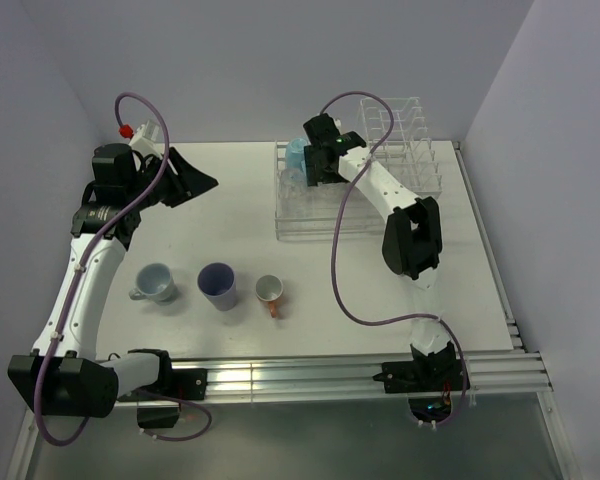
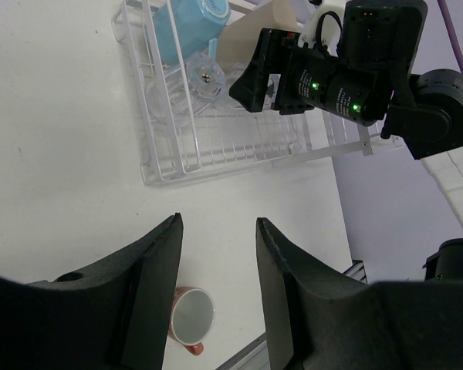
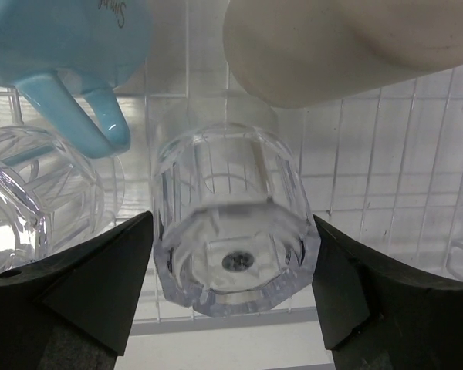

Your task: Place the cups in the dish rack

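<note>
The clear dish rack [image 1: 360, 215] stands at the back of the table. In its low section a light blue cup [image 3: 69, 31], a tall tan cup [image 3: 332, 46] and a clear glass [image 3: 31, 200] lie or stand. A second clear glass [image 3: 231, 223] stands upside down there, between the fingers of my right gripper [image 3: 233, 223], which is open just off its sides. A grey-blue mug [image 1: 157, 282], a purple cup [image 1: 217, 284] and a small orange-handled mug [image 1: 269, 291] stand on the table near the front. My left gripper [image 2: 218, 227] hangs open and empty at the back left.
The tall section of upright dividers [image 1: 405, 140] fills the rack's far right part. A metal rail [image 1: 360, 375] runs along the table's near edge. Walls close in the back and both sides.
</note>
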`<state>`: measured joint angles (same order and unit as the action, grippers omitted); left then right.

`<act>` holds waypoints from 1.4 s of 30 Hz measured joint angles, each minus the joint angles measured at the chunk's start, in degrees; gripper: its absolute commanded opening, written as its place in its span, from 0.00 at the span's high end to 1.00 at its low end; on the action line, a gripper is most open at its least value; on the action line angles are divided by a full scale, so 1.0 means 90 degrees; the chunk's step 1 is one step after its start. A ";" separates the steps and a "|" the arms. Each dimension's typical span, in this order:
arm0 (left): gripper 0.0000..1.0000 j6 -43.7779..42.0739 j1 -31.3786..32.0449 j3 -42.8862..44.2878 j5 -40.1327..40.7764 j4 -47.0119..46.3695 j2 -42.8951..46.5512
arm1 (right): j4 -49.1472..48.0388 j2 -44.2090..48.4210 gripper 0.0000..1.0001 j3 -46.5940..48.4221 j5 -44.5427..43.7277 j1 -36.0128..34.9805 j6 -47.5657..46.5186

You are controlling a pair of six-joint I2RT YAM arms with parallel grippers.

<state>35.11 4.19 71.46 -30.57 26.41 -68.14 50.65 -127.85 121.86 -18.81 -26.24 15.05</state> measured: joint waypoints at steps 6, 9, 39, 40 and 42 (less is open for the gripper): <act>0.51 0.0000 0.0000 0.0000 0.0000 0.0000 -0.0012 | 0.0002 -0.0002 0.06 0.0119 -0.0015 0.0000 -0.0017; 0.51 0.0000 0.0000 -0.0002 0.0000 0.0000 -0.0032 | -0.0005 -0.0002 0.06 0.0211 -0.0022 0.0000 -0.0022; 0.59 0.0041 0.0391 -0.1513 0.3483 0.2186 0.1545 | -0.0369 0.3772 0.06 -0.1314 -0.0442 -0.1137 0.0063; 0.59 0.0029 0.0415 -0.1557 0.3497 0.2266 0.1583 | -0.0372 0.3813 0.06 -0.1379 -0.0452 -0.1146 0.0066; 0.59 0.0029 0.0495 -0.1639 0.3502 0.2382 0.1608 | -0.0384 0.3861 0.06 -0.1498 -0.0461 -0.1166 0.0070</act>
<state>35.38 8.64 56.71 0.95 47.86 -53.67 47.20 -93.10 108.38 -22.96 -36.73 15.68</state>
